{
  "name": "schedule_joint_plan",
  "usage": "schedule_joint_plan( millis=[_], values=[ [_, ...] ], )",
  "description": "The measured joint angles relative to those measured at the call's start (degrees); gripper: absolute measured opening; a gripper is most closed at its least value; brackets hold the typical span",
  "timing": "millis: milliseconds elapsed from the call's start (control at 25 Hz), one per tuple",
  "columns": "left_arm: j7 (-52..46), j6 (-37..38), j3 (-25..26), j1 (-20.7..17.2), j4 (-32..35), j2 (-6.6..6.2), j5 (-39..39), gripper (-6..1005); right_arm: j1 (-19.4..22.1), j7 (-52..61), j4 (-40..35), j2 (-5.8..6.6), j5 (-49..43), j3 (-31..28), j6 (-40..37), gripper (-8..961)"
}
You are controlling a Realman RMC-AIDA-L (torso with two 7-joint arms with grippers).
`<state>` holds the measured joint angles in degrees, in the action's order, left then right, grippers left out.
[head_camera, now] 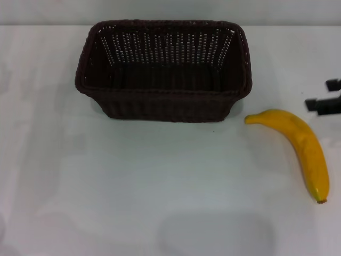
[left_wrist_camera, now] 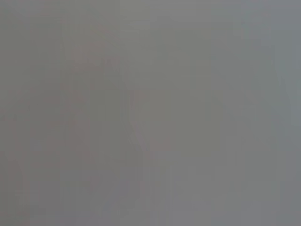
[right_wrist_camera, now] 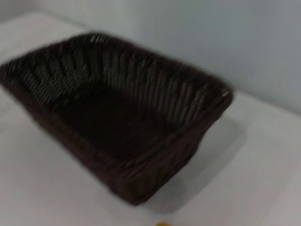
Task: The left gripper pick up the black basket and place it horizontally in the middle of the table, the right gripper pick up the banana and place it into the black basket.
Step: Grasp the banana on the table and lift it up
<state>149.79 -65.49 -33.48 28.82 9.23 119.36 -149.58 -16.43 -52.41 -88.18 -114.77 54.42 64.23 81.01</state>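
The black basket (head_camera: 163,98) stands upright and empty on the white table (head_camera: 133,181), at the back middle, with its long side across the head view. It also fills the right wrist view (right_wrist_camera: 117,122). The yellow banana (head_camera: 303,146) lies on the table to the right of the basket and apart from it, its dark-tipped end toward the front. A sliver of yellow shows at the edge of the right wrist view (right_wrist_camera: 162,224). The right gripper (head_camera: 323,97) shows only partly at the right edge, just behind the banana and not touching it. The left gripper is out of view.
The left wrist view shows only a plain grey surface. A pale wall runs behind the table's far edge (head_camera: 170,24), right behind the basket. Bare tabletop lies in front of the basket and to its left.
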Motion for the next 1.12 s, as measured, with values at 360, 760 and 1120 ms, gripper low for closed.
schedule_joint_plan(
  millis=[360, 760, 1120],
  values=[
    [1.5, 0.1, 0.0, 0.4, -0.7, 0.0, -1.1, 875, -2.9, 4.4, 4.8, -0.19, -8.3, 9.7, -4.9, 724],
    [1.5, 0.1, 0.0, 0.6, -0.7, -0.09, -1.1, 875, -6.6, 6.1, 11.7, -0.43, -10.2, 10.0, -6.1, 725],
    [1.5, 0.1, -0.1, 0.9, -0.7, -0.09, -1.1, 875, -6.9, 6.1, 13.6, -0.54, -10.7, 10.7, -7.4, 723]
  ],
)
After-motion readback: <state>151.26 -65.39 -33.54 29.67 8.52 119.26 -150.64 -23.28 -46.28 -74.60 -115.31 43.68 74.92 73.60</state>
